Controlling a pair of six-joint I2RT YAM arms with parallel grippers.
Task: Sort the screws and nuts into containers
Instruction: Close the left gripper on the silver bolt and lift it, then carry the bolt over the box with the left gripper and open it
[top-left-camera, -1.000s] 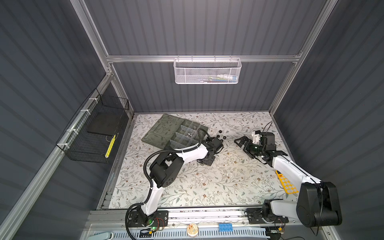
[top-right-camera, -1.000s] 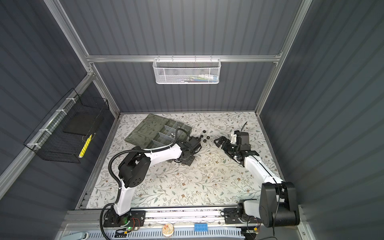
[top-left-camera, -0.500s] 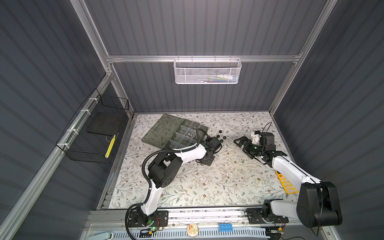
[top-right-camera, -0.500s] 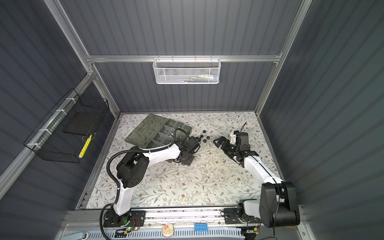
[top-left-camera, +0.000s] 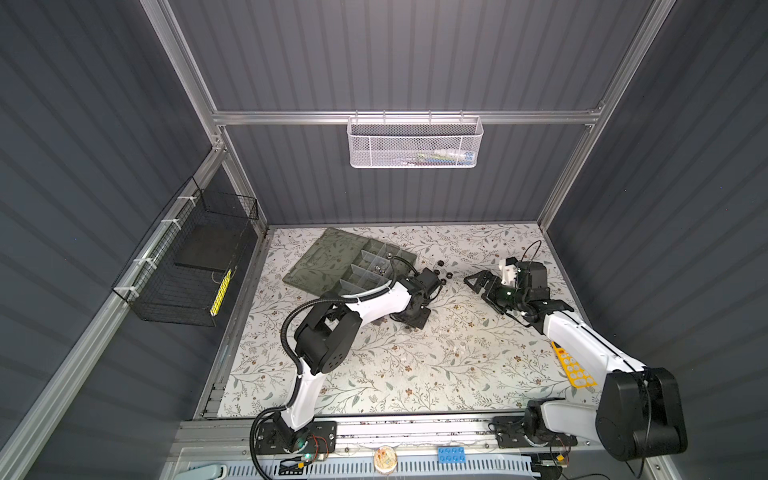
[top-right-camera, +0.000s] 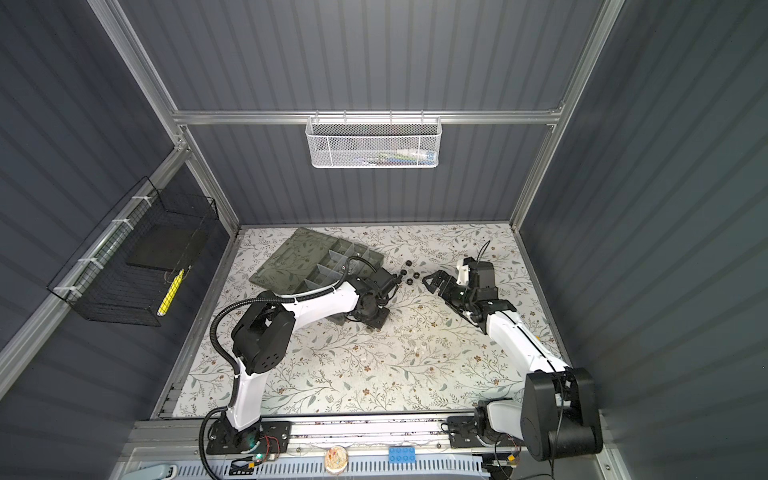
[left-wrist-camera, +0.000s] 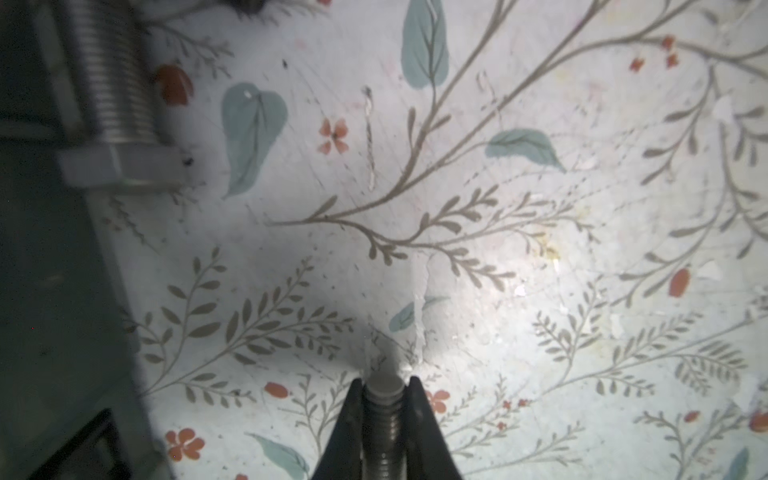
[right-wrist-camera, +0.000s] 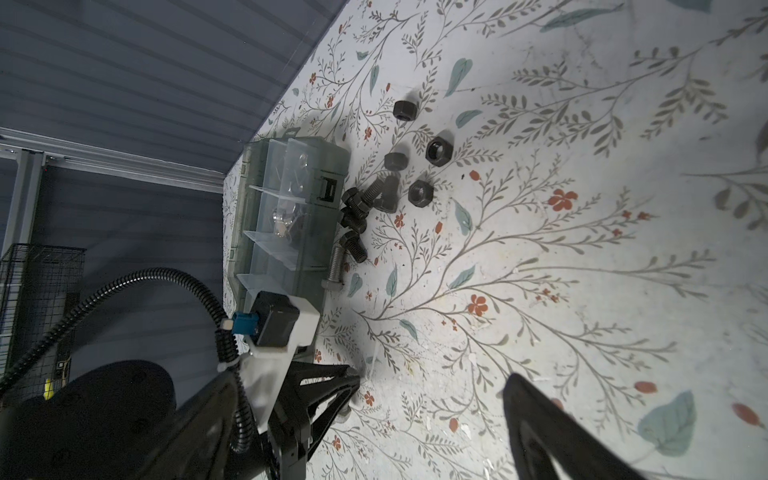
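Pose of the left arm: we see its white forearm reach from the near rail over the near edge of the grey-green translucent plastic organizer box (top-left-camera: 328, 266). The wrist bends down, so the left gripper (top-left-camera: 409, 319) points at the floral-patterned tabletop (top-left-camera: 415, 365) just beside the box. The left wrist view shows its black fingers (left-wrist-camera: 351, 415) pinching a dark threaded screw (left-wrist-camera: 384, 415) by the shank. We cannot tell whether the screw's end touches the tabletop.

The right arm lies low on the right. Its right gripper (top-left-camera: 476, 282) faces the middle with jaws spread wide and nothing between them.

Between the two grippers we find loose black hex nuts (right-wrist-camera: 437, 150). Nearer the box lie short black screws (right-wrist-camera: 353, 208) and one silver hex-head screw (right-wrist-camera: 334, 266), just beside the box wall. The compartments with pale dividers (right-wrist-camera: 286, 199) hold a few shiny silver pieces, too small for us to identify.

In both top views the left wrist covers most of the screws, and the right wrist view shows them plainly. The pinched screw appears clearly only in the left wrist view. The top views show the white mesh basket (top-left-camera: 411, 145) on the back wall, the black wire basket (top-left-camera: 187, 266) on the left wall and a yellow perforated strip (top-left-camera: 575, 368) beside the right arm.
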